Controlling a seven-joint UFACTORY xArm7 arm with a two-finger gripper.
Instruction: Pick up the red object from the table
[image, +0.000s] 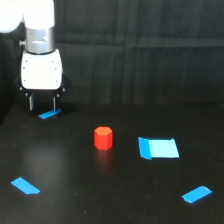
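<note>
Black curtain hangs behind a matte black table (75, 200), which carries a few blue tape strips — one at the near corner on the exterior view's left (25, 186), one at the near corner on its right (196, 194), one far back under the arm (50, 114) — and a larger blue rectangle (158, 148). The red object (103, 138) stands upright near the middle of the table, just beside the rectangle but apart from it, with bare black surface all round it. The gripper (42, 104) hangs at the far left of the view, above the back strip, well apart from the object; its two thin fingers point down with a clear gap between them, spread and holding nothing. By my reading the task is at its very start — the approach, with no reach toward the object yet made. The next move calls for carrying the gripper across and forward until it is over the object, fingers to either side of it, then lowering and closing. The object looks narrower than the gap, so centring should matter more than opening wider.
</note>
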